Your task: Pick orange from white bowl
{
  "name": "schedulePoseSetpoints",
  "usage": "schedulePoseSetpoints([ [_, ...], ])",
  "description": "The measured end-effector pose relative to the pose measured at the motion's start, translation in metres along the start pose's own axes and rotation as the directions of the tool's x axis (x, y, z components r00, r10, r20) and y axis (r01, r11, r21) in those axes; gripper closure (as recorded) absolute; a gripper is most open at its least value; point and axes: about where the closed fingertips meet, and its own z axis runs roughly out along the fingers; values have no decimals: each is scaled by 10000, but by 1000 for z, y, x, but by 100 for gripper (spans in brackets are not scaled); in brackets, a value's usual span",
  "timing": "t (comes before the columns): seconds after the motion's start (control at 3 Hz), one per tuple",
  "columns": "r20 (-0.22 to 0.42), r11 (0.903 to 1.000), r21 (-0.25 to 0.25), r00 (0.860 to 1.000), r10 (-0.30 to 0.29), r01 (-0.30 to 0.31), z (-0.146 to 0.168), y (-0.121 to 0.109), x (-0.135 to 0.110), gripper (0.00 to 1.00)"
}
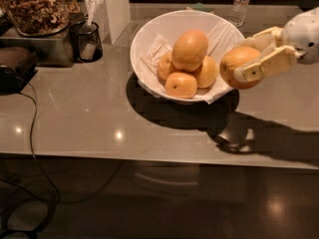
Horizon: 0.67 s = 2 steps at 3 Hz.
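Note:
My gripper comes in from the right and is shut on the orange, a large round deep-orange fruit. It holds the orange in the air just outside the right rim of the white bowl. One cream finger lies across the orange's front, the other sits behind it. The bowl stands on the grey counter, lined with crumpled white paper. It holds a tall egg-shaped yellow-orange fruit and several smaller oranges.
A glass jar of nuts on a metal box and a dark mug stand at the back left. A white upright block is at the back, to the left of the bowl. A water bottle stands at the back right. A black cable trails off the counter's front left.

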Motion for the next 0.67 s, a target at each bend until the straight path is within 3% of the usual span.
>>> schedulePoseSetpoints([
  [0.33, 839, 9979, -149, 9944, 637, -627, -16, 16, 17, 100],
  [0.67, 1681, 9881, -280, 9737, 1540, -1515, -32, 42, 40, 100],
])
